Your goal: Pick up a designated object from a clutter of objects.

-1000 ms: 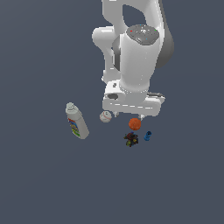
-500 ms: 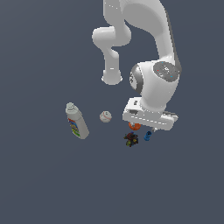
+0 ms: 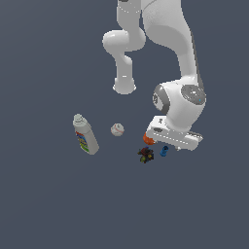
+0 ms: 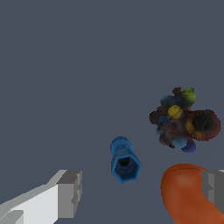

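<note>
The designated object, a tiny bright-blue stubby piece (image 3: 164, 151), lies on the grey floor just below my arm's white hand (image 3: 173, 134) in the exterior view. In the wrist view the blue piece (image 4: 125, 160) lies between my fingers and a little ahead of them. My gripper (image 4: 140, 192) is open and empty, with one finger (image 4: 68, 193) on one side and the other finger (image 4: 215, 187) beside the orange ball (image 4: 186, 197). The dark multicoloured lump (image 4: 183, 120) lies close beyond the ball.
In the exterior view the orange ball (image 3: 148, 139) and the dark lump (image 3: 145, 154) sit just to the left of the blue piece. A white baseball (image 3: 117, 129) and a white bottle with a colourful label (image 3: 85, 135) lie farther left.
The arm has swung to the exterior view's right and come down, bringing the hand from above the orange ball to just over the blue piece.
</note>
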`<action>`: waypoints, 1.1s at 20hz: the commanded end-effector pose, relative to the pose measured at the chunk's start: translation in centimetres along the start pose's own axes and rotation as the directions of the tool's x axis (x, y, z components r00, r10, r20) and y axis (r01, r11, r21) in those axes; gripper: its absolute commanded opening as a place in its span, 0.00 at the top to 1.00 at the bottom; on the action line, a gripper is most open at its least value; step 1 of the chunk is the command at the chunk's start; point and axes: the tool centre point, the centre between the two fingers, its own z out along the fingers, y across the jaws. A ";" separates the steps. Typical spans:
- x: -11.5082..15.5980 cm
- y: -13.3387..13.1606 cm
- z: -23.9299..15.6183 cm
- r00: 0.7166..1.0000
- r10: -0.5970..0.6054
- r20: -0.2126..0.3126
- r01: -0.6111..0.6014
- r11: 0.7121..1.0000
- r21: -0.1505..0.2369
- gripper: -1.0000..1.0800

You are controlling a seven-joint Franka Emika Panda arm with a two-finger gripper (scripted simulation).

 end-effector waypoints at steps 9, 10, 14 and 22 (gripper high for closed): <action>-0.5 -0.6 1.2 1.000 0.014 0.000 -0.014 1.000 -0.001 0.04; -0.5 -0.6 1.5 1.000 0.014 0.000 -0.014 1.000 -0.001 0.04; -0.6 -0.6 3.1 1.000 0.015 0.000 -0.015 1.000 -0.001 0.04; -0.6 -0.7 5.9 1.000 0.017 0.000 -0.017 1.000 -0.001 0.04</action>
